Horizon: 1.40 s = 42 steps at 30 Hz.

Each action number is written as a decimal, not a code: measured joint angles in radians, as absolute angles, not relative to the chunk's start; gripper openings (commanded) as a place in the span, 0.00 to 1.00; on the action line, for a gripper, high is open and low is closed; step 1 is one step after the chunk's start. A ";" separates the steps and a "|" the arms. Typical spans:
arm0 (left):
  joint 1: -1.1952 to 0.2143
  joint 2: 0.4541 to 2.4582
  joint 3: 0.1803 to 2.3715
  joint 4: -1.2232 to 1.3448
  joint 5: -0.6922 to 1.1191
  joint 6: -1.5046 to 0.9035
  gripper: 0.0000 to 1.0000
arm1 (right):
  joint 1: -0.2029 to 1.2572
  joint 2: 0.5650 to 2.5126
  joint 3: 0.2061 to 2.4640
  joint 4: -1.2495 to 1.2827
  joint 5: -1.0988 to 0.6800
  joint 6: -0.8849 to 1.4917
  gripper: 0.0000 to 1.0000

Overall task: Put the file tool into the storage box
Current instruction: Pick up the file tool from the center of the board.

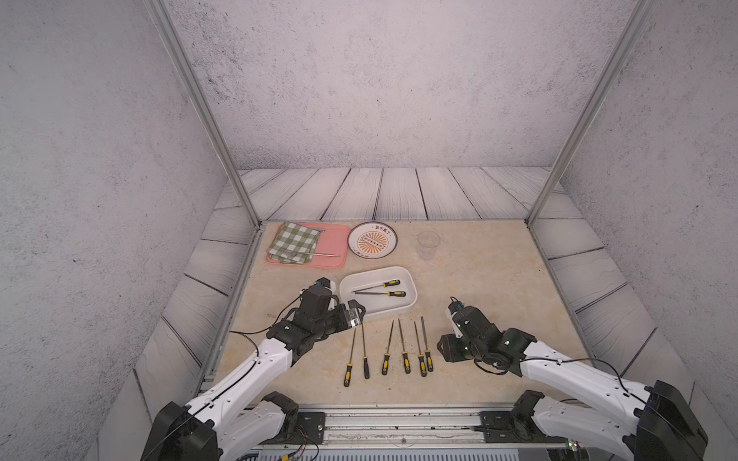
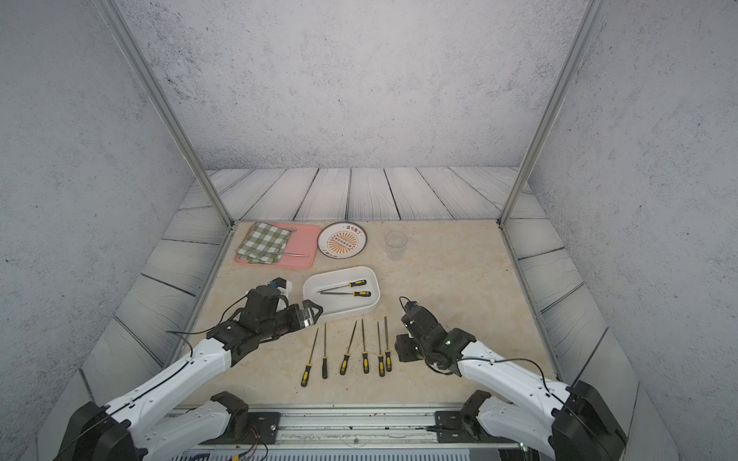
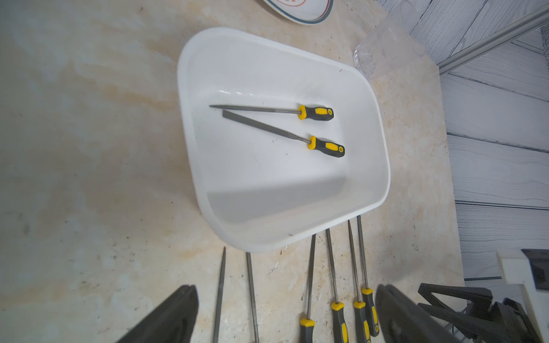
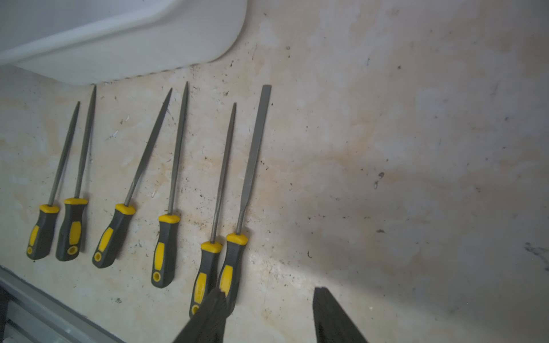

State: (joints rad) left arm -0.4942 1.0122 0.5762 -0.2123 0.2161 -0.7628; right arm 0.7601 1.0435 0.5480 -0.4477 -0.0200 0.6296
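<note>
Right gripper (image 4: 269, 292) parted, empty, at flat file (image 4: 255, 142) handle; I judge grasp pending: straddle, close. Left gripper (image 3: 285, 289) spread, empty.

Storage box (image 1: 393, 310): we see it mid-table, holding two files (image 1: 397, 294).
Loose files (image 1: 406, 361): we count six in a row on the table (image 1: 479, 287) just in front of the box, handles nearest the robot.
Left gripper (image 1: 358, 313): at the box's near left corner.
Right gripper (image 1: 449, 348): low beside the row's right end.
Far edge: pink tray (image 1: 333, 243) with checked cloth (image 1: 295, 241), plate (image 1: 372, 240), clear cup (image 1: 428, 241).
</note>
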 measured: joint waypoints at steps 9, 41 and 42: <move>-0.501 1.017 0.576 -0.216 0.161 -0.776 0.98 | 0.761 1.045 0.502 -0.424 -0.017 0.673 0.51; -0.549 1.095 0.577 -0.168 0.120 -0.792 0.99 | 0.921 1.285 0.586 -0.340 0.058 0.752 0.50; -0.552 1.095 0.577 -0.168 0.120 -0.792 0.99 | 0.927 1.295 0.595 -0.347 0.066 0.752 0.50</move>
